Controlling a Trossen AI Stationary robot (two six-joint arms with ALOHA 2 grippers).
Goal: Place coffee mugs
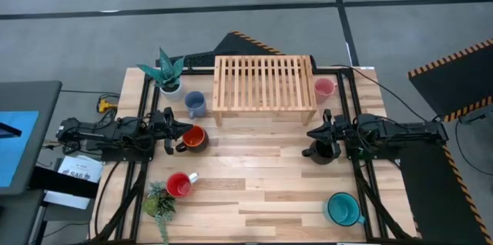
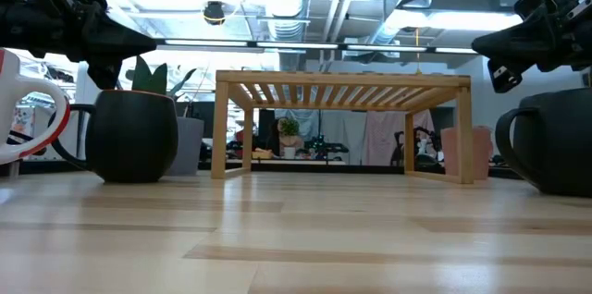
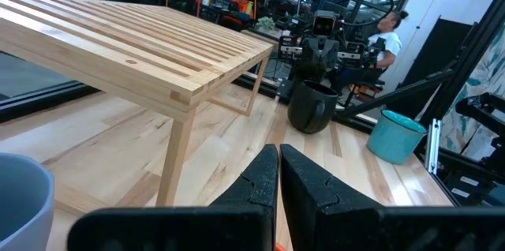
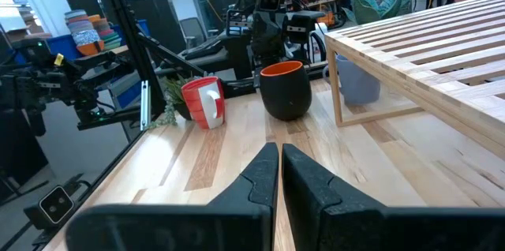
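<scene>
Six mugs stand upright on the wooden table. The pale blue mug (image 1: 195,104) and the pink mug (image 1: 324,88) flank the slatted wooden rack (image 1: 262,83). The orange mug (image 1: 194,139), dark outside, stands just below my left gripper (image 1: 183,131), which is shut, level and clear of it. The black mug (image 1: 320,152) stands under my right gripper (image 1: 312,132), also shut, level and touching nothing. The red mug (image 1: 179,185) is near the left front and the teal mug (image 1: 342,209) near the right front.
One potted plant (image 1: 166,72) stands at the rack's far left and another (image 1: 159,203) at the near left corner beside the red mug. Bare tabletop (image 1: 262,176) lies between the arms and in front of the rack. A person (image 3: 387,38) shows beyond the table.
</scene>
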